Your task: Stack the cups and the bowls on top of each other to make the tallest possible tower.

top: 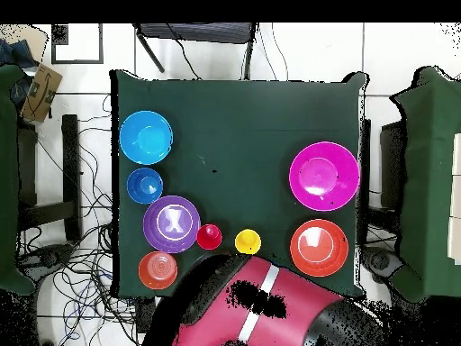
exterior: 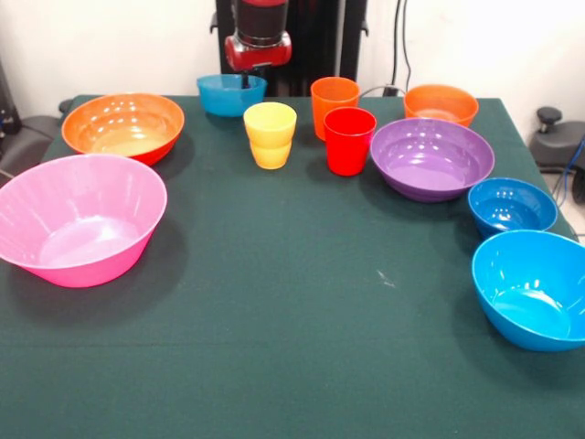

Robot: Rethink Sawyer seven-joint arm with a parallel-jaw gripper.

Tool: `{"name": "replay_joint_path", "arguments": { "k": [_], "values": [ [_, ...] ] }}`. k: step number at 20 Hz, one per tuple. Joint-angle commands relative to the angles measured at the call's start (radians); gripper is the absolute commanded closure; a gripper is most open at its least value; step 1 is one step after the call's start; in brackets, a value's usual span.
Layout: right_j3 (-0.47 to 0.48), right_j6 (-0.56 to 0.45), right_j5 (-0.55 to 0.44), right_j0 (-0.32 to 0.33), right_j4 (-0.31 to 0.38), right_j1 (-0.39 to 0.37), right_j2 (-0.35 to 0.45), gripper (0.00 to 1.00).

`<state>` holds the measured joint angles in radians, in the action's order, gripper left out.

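The gripper [exterior: 249,78] hung over the small blue bowl [exterior: 231,94] at the table's far edge, its tip dipping inside, and whether it was spread or closed could not be told. Near it stood the yellow cup [exterior: 271,134], orange cup [exterior: 335,105] and red cup [exterior: 349,140], each apart. No tower existed: the bowls sat singly around the green table [exterior: 274,320], the large pink bowl [exterior: 78,219] and large orange bowl [exterior: 123,126] on one side, the purple bowl [exterior: 431,157] and bright blue bowl [exterior: 533,288] on the other.

Arm [top: 261,311]: glossy red shell with black sections, one white band across it. Wrist [exterior: 259,37]: red rounded collar, dark cylindrical body above.
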<state>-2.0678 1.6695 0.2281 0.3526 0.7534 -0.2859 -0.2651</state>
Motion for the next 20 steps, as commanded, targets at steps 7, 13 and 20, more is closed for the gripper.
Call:
{"name": "replay_joint_path", "arguments": {
  "k": [7, 13, 20],
  "values": [
    [0.051, 0.165, -0.018, 0.019, -0.068, -0.004, 0.148, 1.00],
    [-0.033, 0.163, -0.115, 0.003, -0.102, -0.140, 0.160, 1.00],
    [-0.130, 0.103, -0.365, -0.019, -0.223, -0.437, 0.226, 1.00]
  ]
}}
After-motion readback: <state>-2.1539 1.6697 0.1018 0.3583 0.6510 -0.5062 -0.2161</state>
